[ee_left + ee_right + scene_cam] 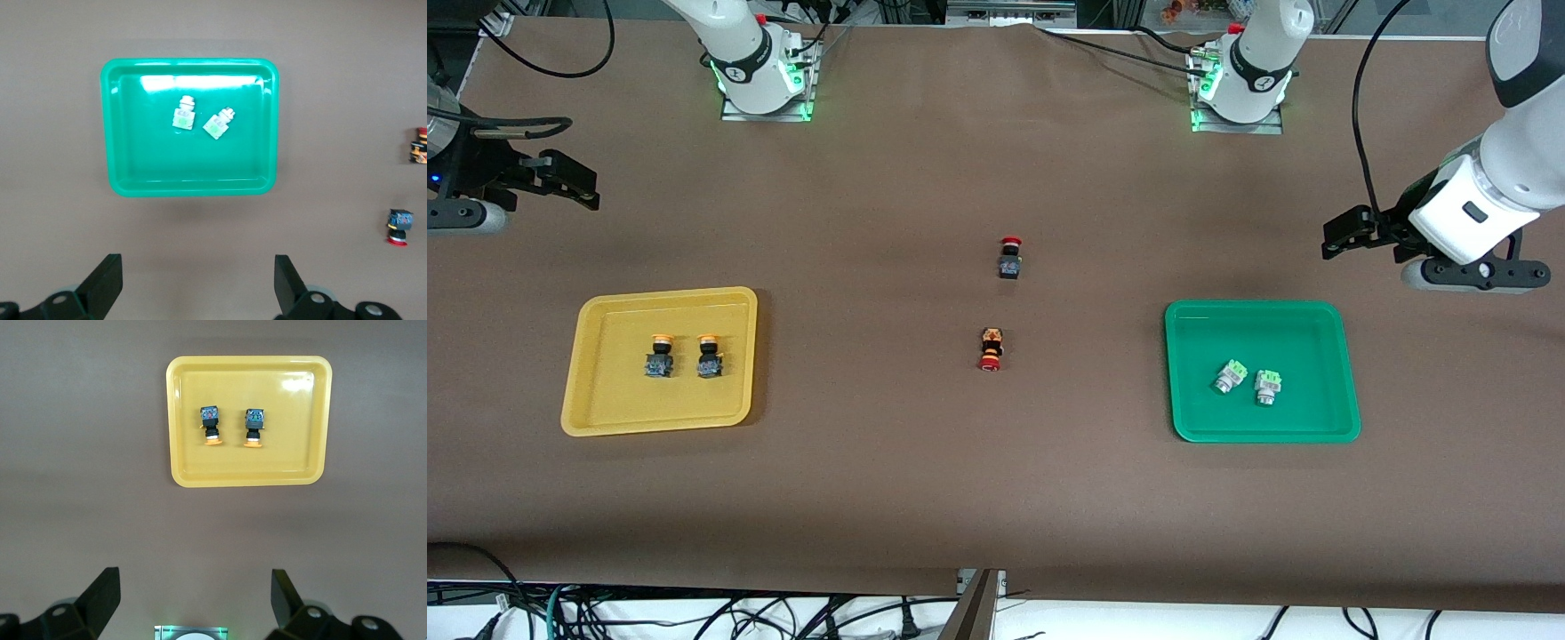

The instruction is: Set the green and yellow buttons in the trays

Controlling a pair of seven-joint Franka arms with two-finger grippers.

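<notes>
as far as i could judge, the sorting was done: both round yellow-capped buttons (685, 354) lay side by side in the shallow yellow plastic tray (596, 409) toward the right arm's end of the brown worktop (996, 498), and both pale green square-capped buttons (1248, 380) lay in the green plastic tray (1334, 356) toward the left arm's end. my left fingers (197, 283) and right fingers (193, 597) hung spread and empty over the worktop's end edges. two red-capped buttons (1000, 302) sat mid-worktop, untouched. the front view cut off my right hand.
</notes>
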